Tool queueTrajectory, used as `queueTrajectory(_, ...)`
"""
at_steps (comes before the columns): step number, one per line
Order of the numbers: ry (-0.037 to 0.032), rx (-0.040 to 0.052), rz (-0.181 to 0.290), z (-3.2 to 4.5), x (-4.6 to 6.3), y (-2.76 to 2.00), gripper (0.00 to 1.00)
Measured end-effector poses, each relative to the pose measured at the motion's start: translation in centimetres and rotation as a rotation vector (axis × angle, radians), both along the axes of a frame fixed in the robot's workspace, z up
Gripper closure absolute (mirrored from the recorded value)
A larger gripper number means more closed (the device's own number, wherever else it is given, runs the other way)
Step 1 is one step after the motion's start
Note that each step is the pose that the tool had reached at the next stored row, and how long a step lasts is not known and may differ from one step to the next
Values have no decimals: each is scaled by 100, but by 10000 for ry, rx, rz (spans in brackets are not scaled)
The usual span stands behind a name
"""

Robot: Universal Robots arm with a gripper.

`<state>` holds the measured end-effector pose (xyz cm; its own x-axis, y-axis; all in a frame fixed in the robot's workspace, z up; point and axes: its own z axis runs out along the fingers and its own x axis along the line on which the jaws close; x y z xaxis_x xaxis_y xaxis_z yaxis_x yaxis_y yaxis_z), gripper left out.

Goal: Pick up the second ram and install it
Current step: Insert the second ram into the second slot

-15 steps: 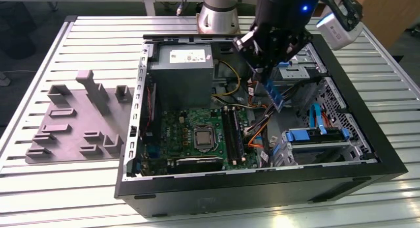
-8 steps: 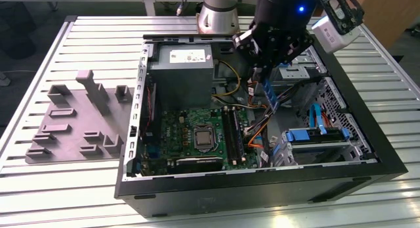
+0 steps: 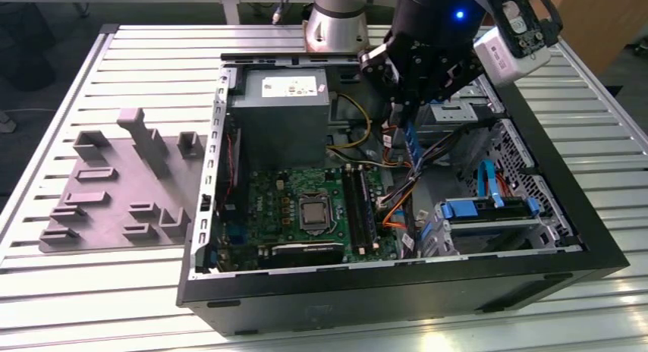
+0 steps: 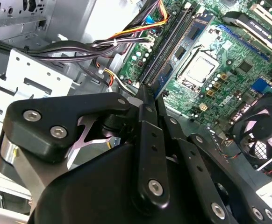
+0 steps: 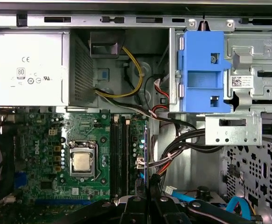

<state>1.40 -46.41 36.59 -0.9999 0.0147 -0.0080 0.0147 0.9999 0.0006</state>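
Observation:
The second ram (image 3: 411,143) hangs on edge as a thin blue-green strip under my gripper (image 3: 403,102), which is shut on it above the open computer case (image 3: 405,287). In the first wrist view the ram (image 5: 146,149) appears edge-on, reaching out from the gripper (image 5: 148,205) over the motherboard's edge. It sits just beside the long black memory slots (image 5: 119,154), toward the cable side and clear of them. The second wrist view puts the gripper (image 4: 146,91) over the same slots (image 4: 168,46). The slots (image 3: 357,204) lie below the ram, toward the exterior view's left.
A grey power supply (image 3: 278,102) fills the case's far corner. A bundle of coloured cables (image 3: 405,196) runs beside the slots. Blue drive brackets (image 3: 486,208) sit at the exterior view's right. The processor socket (image 3: 314,213) lies left of the slots. A grey parts fixture (image 3: 121,185) rests on the table.

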Motion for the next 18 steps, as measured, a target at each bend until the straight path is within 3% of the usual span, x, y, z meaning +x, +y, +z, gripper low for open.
queueTrajectory(6,3,1,-2,-15,0,0,86)
queueTrajectory(12,81,0,17,-84,0,0,86)
queueTrajectory(18,110,-4,545,-144,0,0,86)
